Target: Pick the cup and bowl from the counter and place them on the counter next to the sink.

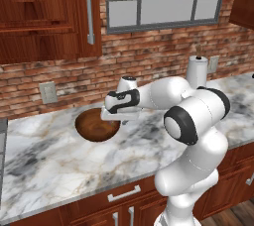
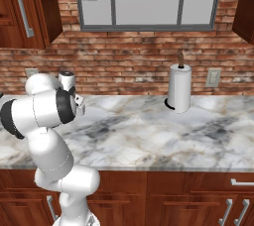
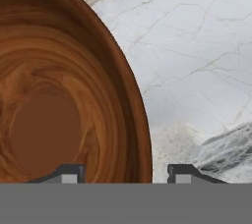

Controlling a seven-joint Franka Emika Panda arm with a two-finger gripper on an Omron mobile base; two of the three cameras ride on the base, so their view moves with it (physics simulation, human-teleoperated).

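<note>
Bowl point(image 1: 97, 125) of dark brown wood is sitting on the marble counter point(image 1: 54, 163), near the brick wall, and the white arm is reaching over its right edge. In the hand view the bowl point(image 3: 54, 100) is taking the left side, and its rim is passing between the two dark fingertips, one tip over the inside of the bowl and the other over the bare counter point(image 3: 197, 61).

Risk, as a judgement: the rim is smooth, glossy and curved, so a thin pinch on it may be slipping when the arm is lifting. The bowl is also wide, so it may be tilting in the grip or dragging on the counter. If the hand is not low enough, the fingers may be closing above the rim.

The gripper point(image 3: 126, 174) is standing partly open, straddling the rim. The fingers are not yet touching the wood.
</note>
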